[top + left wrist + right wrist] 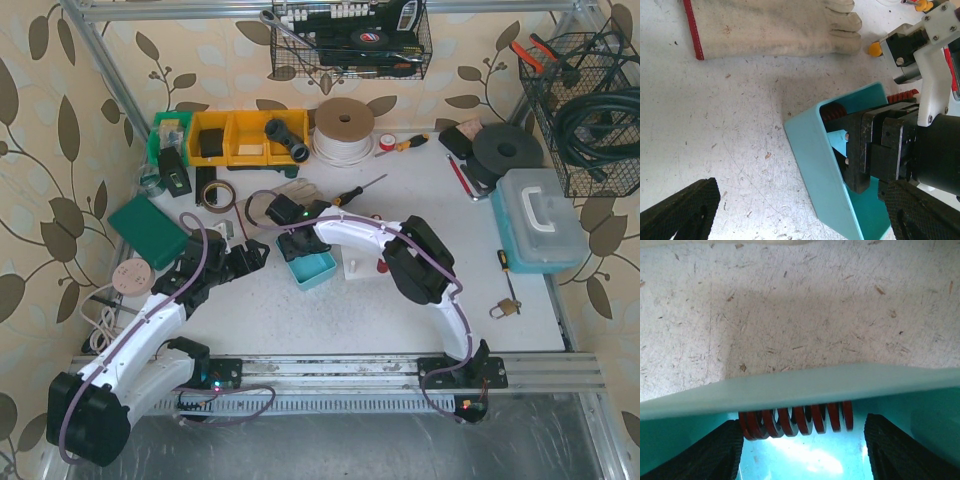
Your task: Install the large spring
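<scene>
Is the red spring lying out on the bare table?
No, the red spring lies inside the teal box, just behind its near wall.

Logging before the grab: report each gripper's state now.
Left gripper: open, empty.
Right gripper: open, straddling the red spring in the teal tray, not clamped.

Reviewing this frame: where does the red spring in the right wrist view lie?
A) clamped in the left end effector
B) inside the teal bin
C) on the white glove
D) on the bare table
B: the red spring lies inside the teal bin, behind its near wall, between the spread fingers of the right end effector.
</scene>
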